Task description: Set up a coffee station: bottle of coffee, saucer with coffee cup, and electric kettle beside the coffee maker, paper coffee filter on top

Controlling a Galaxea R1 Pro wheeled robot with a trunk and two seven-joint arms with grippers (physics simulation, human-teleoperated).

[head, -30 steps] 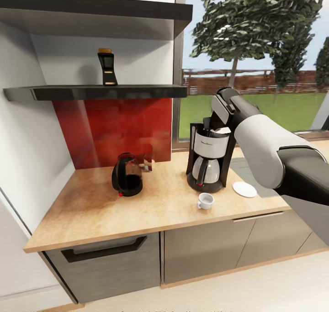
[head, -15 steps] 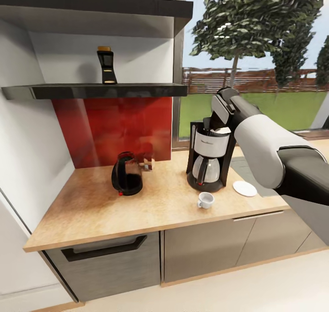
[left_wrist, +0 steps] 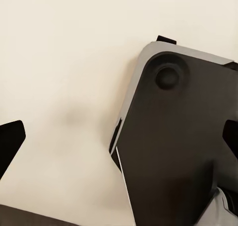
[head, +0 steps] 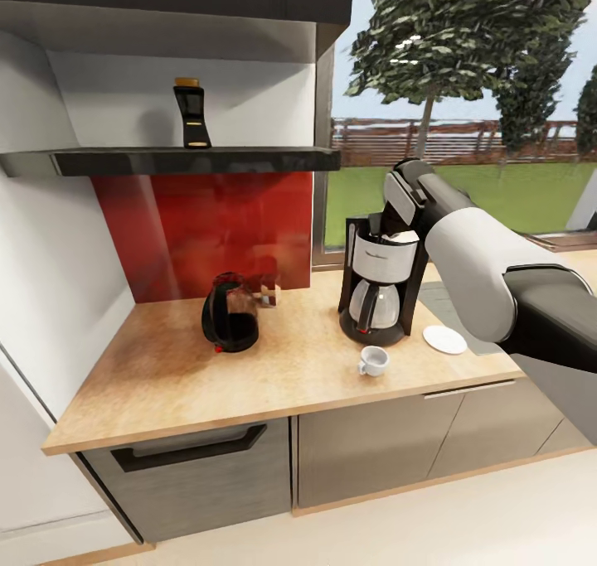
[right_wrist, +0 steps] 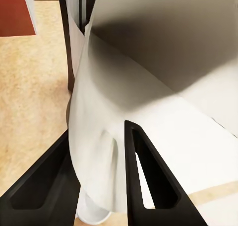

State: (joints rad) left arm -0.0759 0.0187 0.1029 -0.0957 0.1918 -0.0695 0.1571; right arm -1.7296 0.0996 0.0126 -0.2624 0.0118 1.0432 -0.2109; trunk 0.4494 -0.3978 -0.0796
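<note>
The black-and-silver coffee maker (head: 377, 284) stands on the wooden countertop (head: 166, 375). My right gripper (head: 390, 218) reaches over its top, shut on a white paper coffee filter (right_wrist: 114, 122) that drapes between the black fingers (right_wrist: 148, 176). A white coffee cup (head: 373, 360) sits in front of the machine, apart from the white saucer (head: 444, 340) to its right. The dark electric kettle (head: 230, 313) stands by the red backsplash. On the shelf (head: 182, 162) is the dark bottle of coffee (head: 191, 114). My left gripper (left_wrist: 119, 137) is open, pointing at the floor.
A small glassy object (head: 267, 291) sits beside the kettle. The window (head: 464, 94) is behind the coffee maker. A drawer with a black handle (head: 191, 450) sits under the counter. My own dark base (left_wrist: 178, 146) shows in the left wrist view.
The whole head view has drifted slightly, so the shelf and counter sit a little higher in the picture. My right arm and the objects have kept their places.
</note>
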